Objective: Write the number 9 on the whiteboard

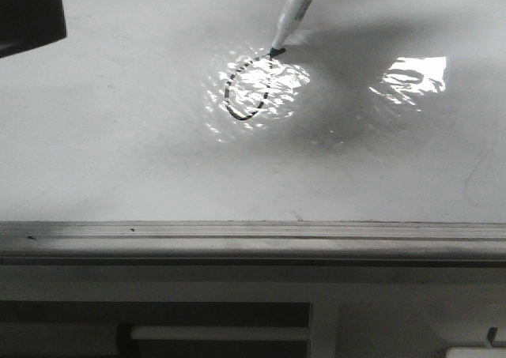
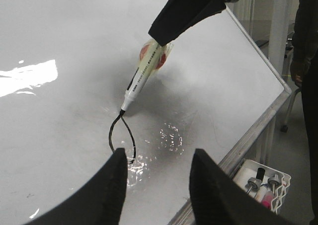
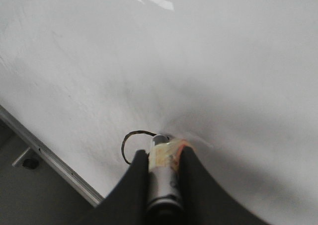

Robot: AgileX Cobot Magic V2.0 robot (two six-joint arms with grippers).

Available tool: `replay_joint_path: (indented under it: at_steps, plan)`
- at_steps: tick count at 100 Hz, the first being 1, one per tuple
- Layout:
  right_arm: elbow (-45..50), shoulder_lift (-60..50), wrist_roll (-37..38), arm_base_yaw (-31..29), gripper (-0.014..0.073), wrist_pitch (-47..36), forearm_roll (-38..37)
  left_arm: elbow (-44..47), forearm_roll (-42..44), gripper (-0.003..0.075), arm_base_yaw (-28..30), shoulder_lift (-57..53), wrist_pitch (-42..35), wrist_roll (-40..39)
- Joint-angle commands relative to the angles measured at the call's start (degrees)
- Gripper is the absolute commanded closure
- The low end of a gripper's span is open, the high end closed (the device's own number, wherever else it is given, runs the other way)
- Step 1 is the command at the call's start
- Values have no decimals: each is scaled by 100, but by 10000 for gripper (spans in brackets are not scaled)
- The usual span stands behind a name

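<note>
The whiteboard [image 1: 118, 137] fills the front view, glossy white with glare patches. A black oval loop [image 1: 247, 89] is drawn on it; no tail shows, so the number 9 is only a loop. The loop also shows in the left wrist view [image 2: 121, 138] and the right wrist view [image 3: 130, 141]. My right gripper [image 3: 161, 158] is shut on a white marker [image 1: 296, 14], wrapped in tape, whose black tip touches the board at the loop's upper right. My left gripper [image 2: 156, 158] hangs open and empty above the board near the loop.
A grey metal ledge [image 1: 253, 239] runs along the board's lower edge. A white basket of markers [image 2: 261, 178] hangs beside the board. A person in dark clothes [image 2: 305, 61] stands past the board's corner. A dark object [image 1: 28, 14] sits at the front view's upper left.
</note>
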Motion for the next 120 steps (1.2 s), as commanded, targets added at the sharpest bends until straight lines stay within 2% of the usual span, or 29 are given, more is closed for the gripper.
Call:
replay_joint_path:
  at_steps: [1,8,26,53,81,93,120]
  plan:
    - [-124,-84,23,-56,655,-61,-202,-134,-92,438,3,-37,-406,-64]
    - [179,-71,36,-44,655,30,-31,-134,-92,438,3,-37,-406,-64]
    - [1011,-95,26,85,655,-341,408,-134,-92,438,3,-20,-334,-64]
    - [921,-596,26,714,655,-612,630,-176,807,435,3,448,-329,-75]
    - [921,-526,36,1163,655,-719,1102,-644,1022,436,3,1183,-397,-75]
    - [921,-425,36,1268,655,-745,1422,-780,1487,436,-29,1401,-412,-120]
    - [921,-387,36,1446,655,-778,1573,-794,1305,437,-147,1634,-420,-120]
